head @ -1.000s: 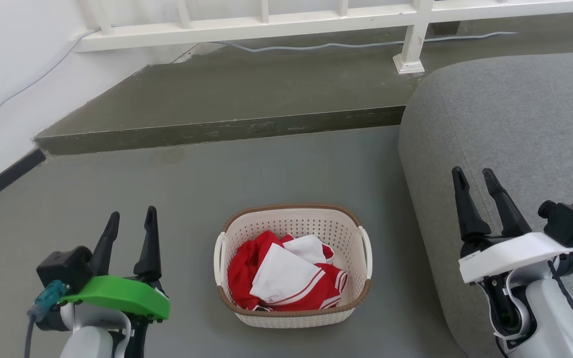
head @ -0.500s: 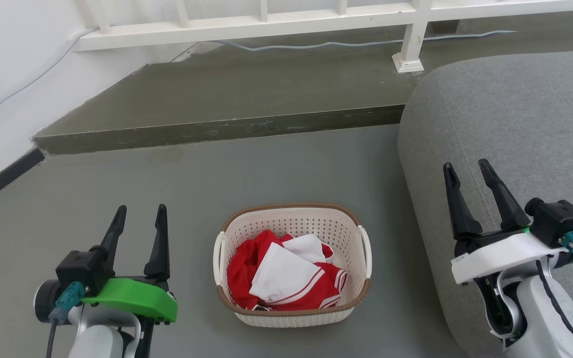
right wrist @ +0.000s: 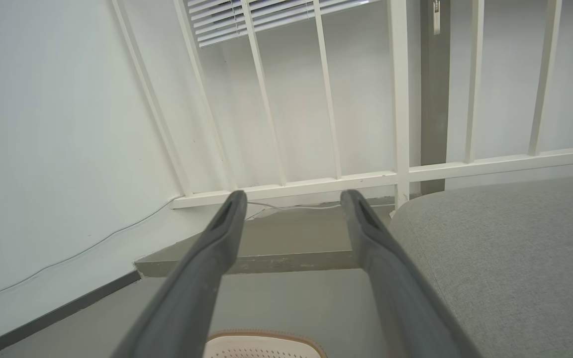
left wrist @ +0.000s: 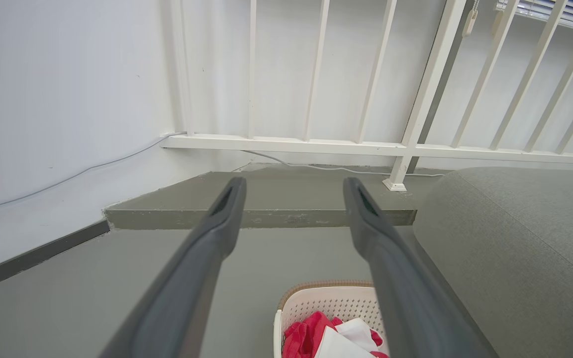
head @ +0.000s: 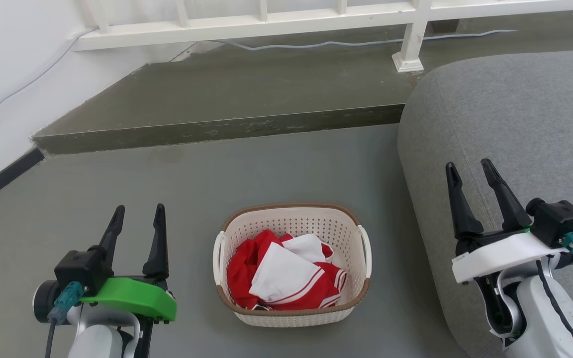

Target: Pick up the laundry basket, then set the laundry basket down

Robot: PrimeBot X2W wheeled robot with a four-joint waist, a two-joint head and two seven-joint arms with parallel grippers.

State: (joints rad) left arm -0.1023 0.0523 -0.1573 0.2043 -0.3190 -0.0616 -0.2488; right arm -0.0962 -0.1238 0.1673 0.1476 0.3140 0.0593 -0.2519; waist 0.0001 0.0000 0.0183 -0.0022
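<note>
The basket [head: 296, 224] stands upright on the grey floor [head: 266, 164], low in the middle of the head view, between the two hands and touched by neither. Red and white clothes [head: 286, 278] lie crumpled inside it, below the brown rim; its white side handles face left and right. The left hand [head: 140, 209] hovers to the basket's left, near it but apart, with fingers spread and nothing between them. The right hand [head: 468, 165] is farther off on the other side, in front of the grey sofa [head: 515, 109] and likewise spread, holding nothing.

In the left wrist view the basket [left wrist: 326, 303] shows at the bottom edge, partly behind one finger. The right wrist view catches a strip of the basket [right wrist: 261, 347] at its bottom edge, between the fingers.

Beyond the basket a low step [head: 246, 94] rises from the floor. A white railing [head: 266, 22] stands on it, and a pale cable [head: 341, 44] runs along the railing's foot. The sofa's rounded edge lies just right of the basket, not touching it.
</note>
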